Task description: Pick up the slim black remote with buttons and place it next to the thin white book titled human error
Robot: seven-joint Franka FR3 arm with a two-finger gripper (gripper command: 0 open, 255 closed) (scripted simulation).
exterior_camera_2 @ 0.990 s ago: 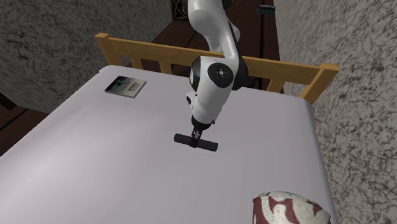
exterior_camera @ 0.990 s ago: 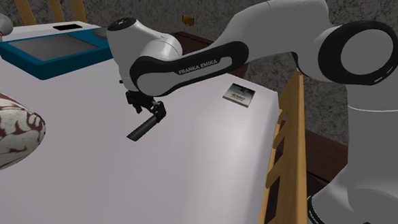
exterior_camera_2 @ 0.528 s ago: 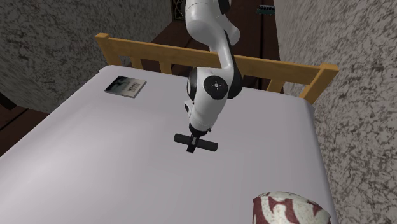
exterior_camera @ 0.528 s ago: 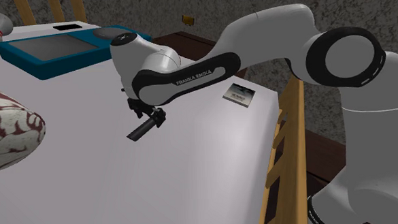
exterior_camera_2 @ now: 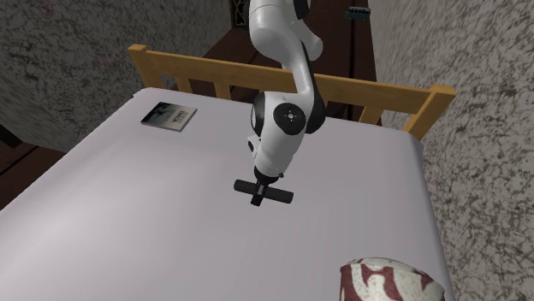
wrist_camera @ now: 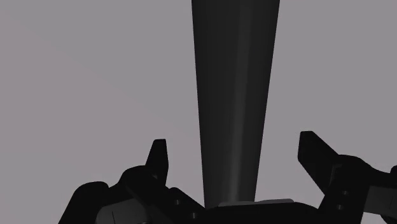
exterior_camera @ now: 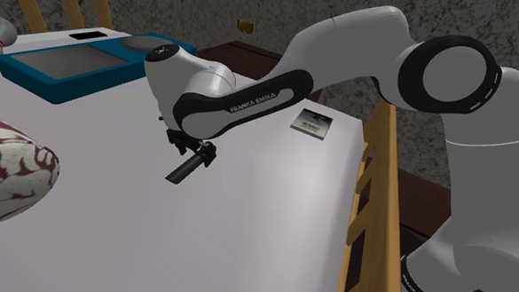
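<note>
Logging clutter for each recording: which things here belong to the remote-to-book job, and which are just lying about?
Job: slim black remote lying on the bed; thin pale book by the bed's corner; open black gripper straddling the remote.
Lying about: blue rectangular tray; red-and-white patterned pillow.

The slim black remote (exterior_camera: 180, 170) lies on the grey-sheeted bed (exterior_camera: 252, 230), left of centre in the shoulder view. The black two-finger gripper (exterior_camera: 205, 153) is directly over the remote, and its fingers (wrist_camera: 159, 156) stand on either side without touching it. The thin white book (exterior_camera: 311, 123) lies well apart to the upper right, near the wooden bed rail (exterior_camera: 384, 145). A flat teal box (exterior_camera: 68, 63) sits at the upper left. A red-and-white patterned pillow (exterior_camera: 14, 167) rests at the left edge.
</note>
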